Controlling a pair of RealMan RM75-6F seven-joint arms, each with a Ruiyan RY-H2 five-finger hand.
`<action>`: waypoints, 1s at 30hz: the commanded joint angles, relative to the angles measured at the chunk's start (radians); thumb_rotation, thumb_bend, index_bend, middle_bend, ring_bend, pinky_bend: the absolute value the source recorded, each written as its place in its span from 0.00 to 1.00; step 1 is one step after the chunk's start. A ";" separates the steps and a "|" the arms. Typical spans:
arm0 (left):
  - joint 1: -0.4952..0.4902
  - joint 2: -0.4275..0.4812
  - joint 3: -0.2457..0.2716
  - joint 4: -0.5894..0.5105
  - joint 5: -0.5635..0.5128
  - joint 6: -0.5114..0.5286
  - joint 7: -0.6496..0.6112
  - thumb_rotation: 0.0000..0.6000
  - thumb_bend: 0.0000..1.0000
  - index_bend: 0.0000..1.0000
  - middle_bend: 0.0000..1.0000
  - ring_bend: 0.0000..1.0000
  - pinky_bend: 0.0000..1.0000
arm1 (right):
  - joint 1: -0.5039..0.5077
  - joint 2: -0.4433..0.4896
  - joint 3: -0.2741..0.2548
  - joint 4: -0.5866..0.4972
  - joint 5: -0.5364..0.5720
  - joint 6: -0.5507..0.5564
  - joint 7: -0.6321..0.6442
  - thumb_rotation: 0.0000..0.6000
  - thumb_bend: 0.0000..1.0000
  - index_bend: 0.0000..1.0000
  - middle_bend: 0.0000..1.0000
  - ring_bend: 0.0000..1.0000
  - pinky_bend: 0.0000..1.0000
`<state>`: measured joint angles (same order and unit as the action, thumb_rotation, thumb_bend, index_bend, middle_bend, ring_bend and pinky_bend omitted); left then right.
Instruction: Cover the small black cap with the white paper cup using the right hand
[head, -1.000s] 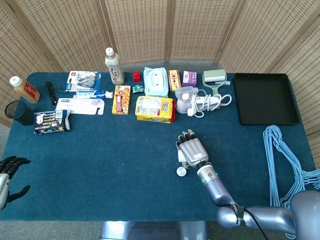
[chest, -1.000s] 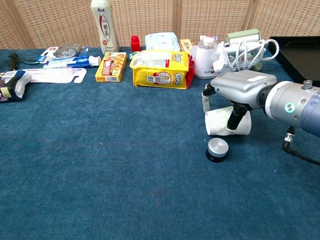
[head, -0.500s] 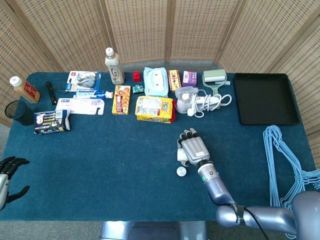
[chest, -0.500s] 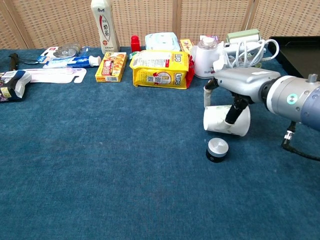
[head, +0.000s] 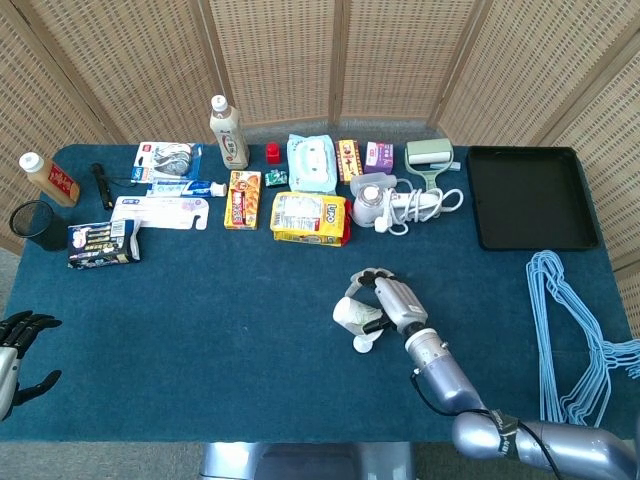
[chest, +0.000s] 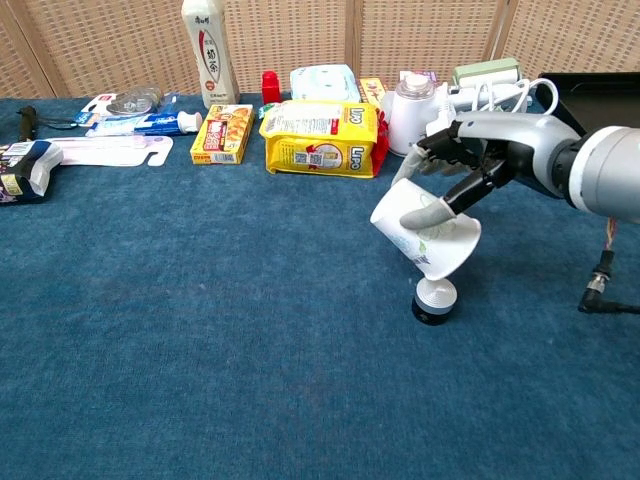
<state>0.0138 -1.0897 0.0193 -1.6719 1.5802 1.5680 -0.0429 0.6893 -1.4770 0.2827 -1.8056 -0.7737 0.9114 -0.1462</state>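
Illumination is bright, even and diffuse in both views, with neutral colour. In the chest view a soft, faint shadow lies on the blue tablecloth (chest: 200, 330) beneath the white paper cup (chest: 425, 232) and the small black cap (chest: 435, 300); shadow edges are undefined. The cap's metallic top shows a mild highlight. The black tray (head: 530, 197) at far right in the head view shows a dull sheen only. Focus is sharp across the tablecloth. The head view shows slight bowing of the table edges. No motion blur is visible.
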 joint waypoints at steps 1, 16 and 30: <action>0.001 0.003 0.000 -0.002 0.000 0.002 0.001 1.00 0.18 0.28 0.28 0.17 0.18 | -0.031 0.010 0.017 -0.022 -0.040 -0.026 0.081 0.93 0.26 0.46 0.23 0.13 0.04; 0.004 0.014 0.003 -0.015 0.007 0.006 0.007 1.00 0.18 0.28 0.28 0.17 0.18 | -0.095 -0.043 -0.003 -0.014 -0.135 -0.027 0.293 0.93 0.25 0.46 0.25 0.14 0.03; 0.017 0.028 0.011 -0.031 0.021 0.026 0.011 1.00 0.18 0.28 0.28 0.17 0.18 | -0.151 -0.135 -0.060 0.116 -0.284 0.031 0.403 0.93 0.25 0.46 0.25 0.15 0.02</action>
<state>0.0303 -1.0614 0.0300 -1.7027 1.6008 1.5941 -0.0319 0.5466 -1.6040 0.2310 -1.6999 -1.0447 0.9362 0.2486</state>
